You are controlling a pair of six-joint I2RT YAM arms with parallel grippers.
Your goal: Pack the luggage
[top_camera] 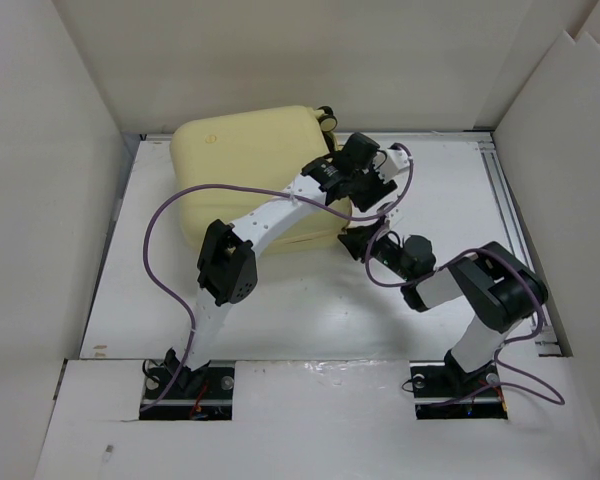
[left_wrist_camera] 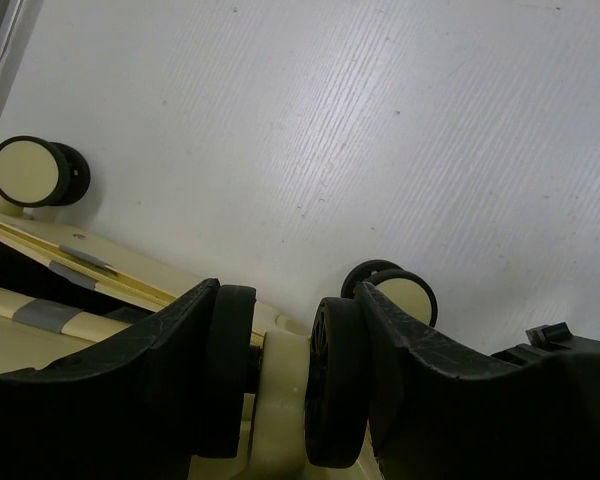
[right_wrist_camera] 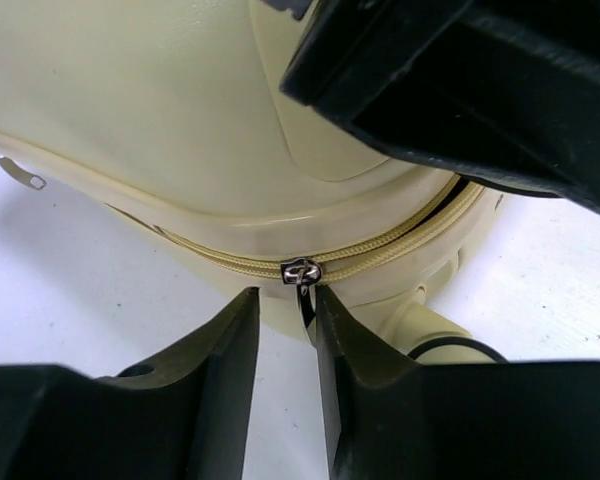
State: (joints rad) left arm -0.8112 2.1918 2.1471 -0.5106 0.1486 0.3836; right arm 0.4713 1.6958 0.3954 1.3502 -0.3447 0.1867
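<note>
Zipping shut seems the step in hand; the luggage (top_camera: 250, 180) lies on the tabletop (top_camera: 310, 310); left hand (left_wrist_camera: 288, 335) clenched on its wheel (left_wrist_camera: 335, 400); right hand (right_wrist_camera: 285, 320) straddles its zipper pull (right_wrist_camera: 302, 272), grip unclear; next, pinch and draw along the seam.

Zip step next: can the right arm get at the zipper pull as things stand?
Likely yes. The right pincer straddles the zipper pull hanging from the luggage seam, with a small gap beside it and nothing between them. Closing should catch it.
</note>
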